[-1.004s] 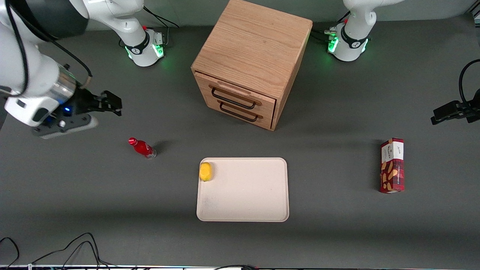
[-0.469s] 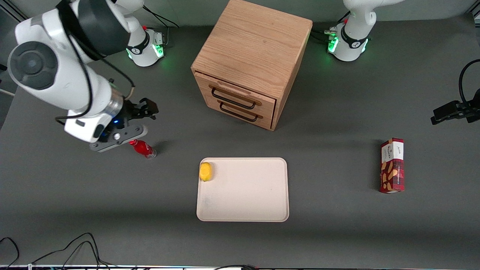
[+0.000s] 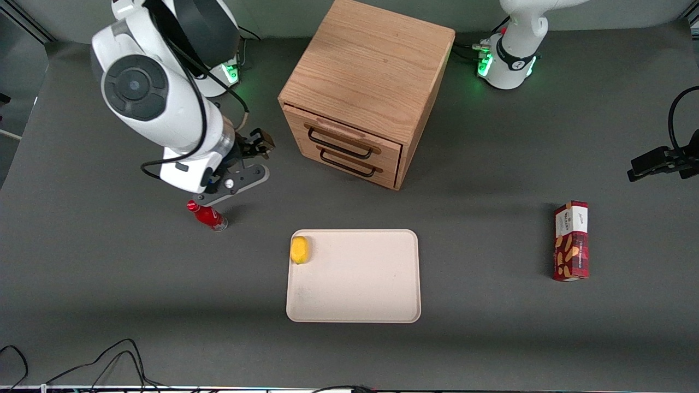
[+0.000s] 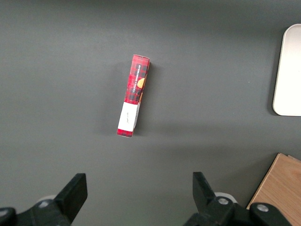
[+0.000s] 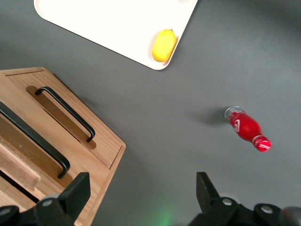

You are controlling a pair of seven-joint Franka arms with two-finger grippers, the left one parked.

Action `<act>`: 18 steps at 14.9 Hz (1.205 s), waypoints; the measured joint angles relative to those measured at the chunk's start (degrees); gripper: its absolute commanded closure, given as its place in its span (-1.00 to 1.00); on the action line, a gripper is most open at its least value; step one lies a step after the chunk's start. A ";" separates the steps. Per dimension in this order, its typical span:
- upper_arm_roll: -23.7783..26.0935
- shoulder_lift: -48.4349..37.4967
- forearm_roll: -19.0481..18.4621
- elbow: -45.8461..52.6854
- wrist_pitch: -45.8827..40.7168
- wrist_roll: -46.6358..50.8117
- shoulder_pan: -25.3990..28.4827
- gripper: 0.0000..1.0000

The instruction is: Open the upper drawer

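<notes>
The approach is in hand: the end effector, fingers spread and empty, hangs beside the cabinet near the surface's farther edge, so next it must reach the shut upper drawer's handle and close on it.

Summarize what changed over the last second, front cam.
The right arm swung in from the working arm's end of the table toward the cabinet; its gripper, open, now hovers beside the cabinet near the upper drawer, not touching the handle. Nothing grasped or released. Upper drawer still shut; bottle, lemon, tray and snack box unmoved.
</notes>
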 measured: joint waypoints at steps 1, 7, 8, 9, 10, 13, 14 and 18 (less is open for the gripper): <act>0.25 0.37 0.22 -0.07 0.04 0.71 0.37 -1.00; 1.75 1.97 -5.67 -3.51 6.60 3.11 12.23 -1.00; 1.99 2.08 -5.80 -4.08 7.56 3.11 12.85 -1.00; 2.28 2.08 -5.81 -4.62 8.54 2.88 12.91 -1.00; 2.41 2.09 -5.82 -5.21 9.75 2.27 12.84 -1.00; 2.74 2.12 -5.82 -6.65 12.20 -0.67 12.14 -1.00; 2.96 2.12 -5.81 -7.09 13.18 -2.31 11.85 -1.00; 3.61 2.13 -4.01 -9.70 17.03 -6.80 10.44 -1.00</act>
